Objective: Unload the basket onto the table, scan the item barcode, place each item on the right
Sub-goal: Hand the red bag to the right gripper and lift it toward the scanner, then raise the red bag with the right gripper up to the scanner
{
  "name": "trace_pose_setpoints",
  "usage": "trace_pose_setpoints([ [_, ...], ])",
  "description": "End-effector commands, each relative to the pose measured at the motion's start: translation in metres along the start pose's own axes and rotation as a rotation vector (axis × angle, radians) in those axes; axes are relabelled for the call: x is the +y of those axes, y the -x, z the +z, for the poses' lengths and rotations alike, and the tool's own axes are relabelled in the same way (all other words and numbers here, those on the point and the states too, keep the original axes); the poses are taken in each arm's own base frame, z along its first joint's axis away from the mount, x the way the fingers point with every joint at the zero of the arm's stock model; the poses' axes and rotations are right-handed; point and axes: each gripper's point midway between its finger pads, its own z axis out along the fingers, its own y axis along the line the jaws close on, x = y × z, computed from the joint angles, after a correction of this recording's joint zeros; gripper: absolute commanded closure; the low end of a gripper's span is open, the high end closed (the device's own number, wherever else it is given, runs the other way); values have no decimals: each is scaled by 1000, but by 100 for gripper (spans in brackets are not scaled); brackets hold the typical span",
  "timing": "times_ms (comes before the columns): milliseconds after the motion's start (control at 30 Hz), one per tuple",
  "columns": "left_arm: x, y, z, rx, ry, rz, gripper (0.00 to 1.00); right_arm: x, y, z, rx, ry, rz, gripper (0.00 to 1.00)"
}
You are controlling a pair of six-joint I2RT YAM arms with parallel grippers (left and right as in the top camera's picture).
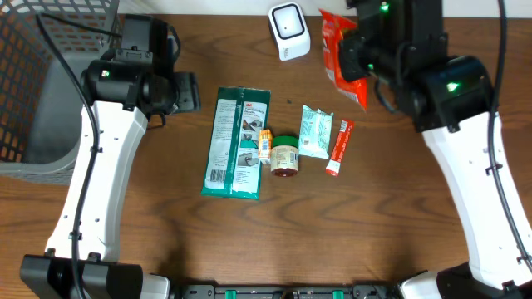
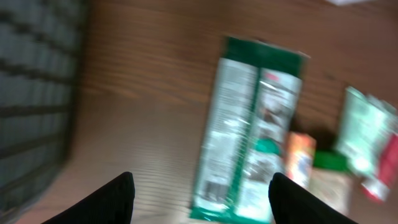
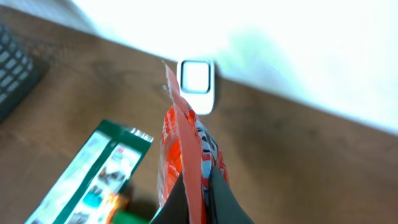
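"Red packet [image 1: 332, 58], then: where is it, and who has it?"

"Take the table by size. The wire basket [image 1: 33, 83] sits at the robot's far left. A long green pack [image 1: 238, 143] lies flat mid-table. The red packet is off the table, at the far edge on the right side. The right gripper [image 3: 198, 182] is clamped shut on its lower end. Just to its left stands the white scanner [image 1: 288, 31]."

"And the small stuff?"

"A pale pouch [image 1: 316, 133], a green-lidded jar [image 1: 285, 156], a red tube [image 1: 339, 147] and a little orange box [image 1: 265, 144]. They are bunched just right of the green pack, and none of them is held."

"What does the scan turn on?"

"The packet's long axis runs from the jaws out toward the scanner. In the right wrist view the scanner is dead ahead, just past the packet's tip. The packet meets it edge-on, though. From above, the scanner lies just to the packet's left. I'd judge the wrist has to roll one flat face toward the window. I can't see which face carries the barcode."

"The left arm?"

"The left gripper [image 2: 202, 185] has its jaws wide apart with nothing between them. It hangs over bare table between the basket and the green pack, well away from the scanner. The right arm is the nearer one by far."
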Motion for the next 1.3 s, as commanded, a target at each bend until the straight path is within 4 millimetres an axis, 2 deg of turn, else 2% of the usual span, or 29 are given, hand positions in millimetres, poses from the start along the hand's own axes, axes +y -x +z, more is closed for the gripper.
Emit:
trace_pose_setpoints([
  [0,43,16,-6,-100,243,-123,30,2,18,-11,-68,-61,-78,99],
  [100,46,22,-7,-127,259,-132,30,23,28,-13,-113,26,-87,99],
  [133,46,22,-7,-126,259,-131,19,27,31,-13,-125,47,-88,99],
  [233,46,22,-7,-126,259,-131,17,34,45,-15,-183,76,-125,99],
  [400,46,22,-7,-126,259,-131,17,31,60,-16,-245,40,-176,99],
  [567,46,22,-7,-126,259,-131,16,19,93,-18,-316,-93,-218,99],
  [667,46,22,-7,-126,259,-131,16,19,112,-11,-332,-175,-314,99],
  [733,46,22,-7,-126,259,-131,16,26,114,8,-309,-206,-410,99],
  [967,46,22,-7,-126,259,-131,16,44,88,106,-202,-244,-561,99],
  [1267,46,22,-7,-126,259,-131,16,59,82,203,-266,-323,-793,99],
])
